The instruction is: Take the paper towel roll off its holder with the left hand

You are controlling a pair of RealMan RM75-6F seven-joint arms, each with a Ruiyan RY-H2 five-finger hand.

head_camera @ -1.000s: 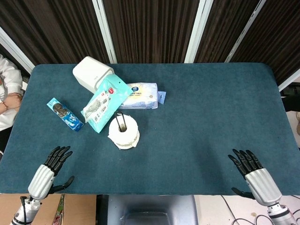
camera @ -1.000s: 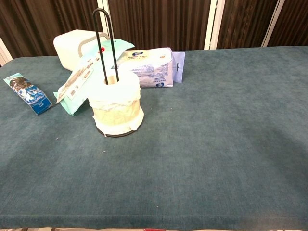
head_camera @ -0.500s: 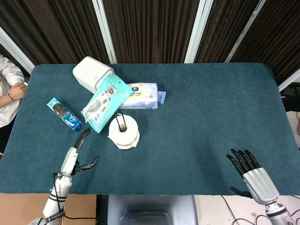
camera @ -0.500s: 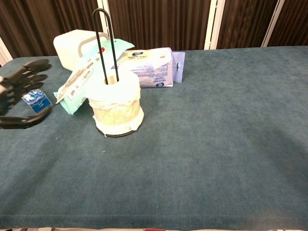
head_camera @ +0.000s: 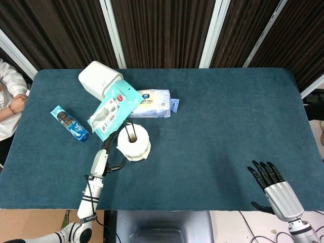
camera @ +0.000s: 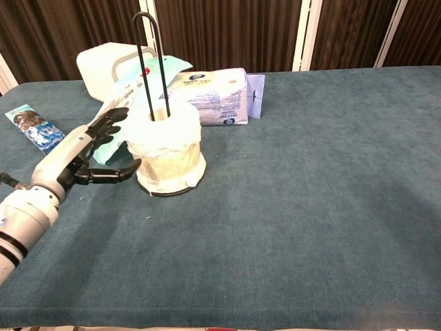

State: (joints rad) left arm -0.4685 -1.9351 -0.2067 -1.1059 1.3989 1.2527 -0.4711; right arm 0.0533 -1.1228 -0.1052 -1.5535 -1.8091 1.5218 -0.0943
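The white paper towel roll (head_camera: 133, 140) (camera: 167, 148) stands on its holder, whose black wire loop (camera: 149, 52) rises from the roll's core. My left hand (head_camera: 103, 157) (camera: 81, 156) is just left of the roll, fingers spread and thumb out, fingertips close to the paper but holding nothing. My right hand (head_camera: 272, 183) hovers open over the table's near right edge, far from the roll, and appears only in the head view.
Behind the roll lie a teal wipes pack (head_camera: 113, 110) (camera: 114, 114), a white tissue pack (head_camera: 150, 103) (camera: 213, 95) and a white box (head_camera: 99, 79) (camera: 110, 63). A blue cookie packet (head_camera: 70, 123) (camera: 33, 128) lies at the left. A person's arm (head_camera: 11, 101) shows at the left edge.
My left hand has travelled from the table's near left edge rightwards and forwards, up to the left side of the roll. The right hand has barely moved.
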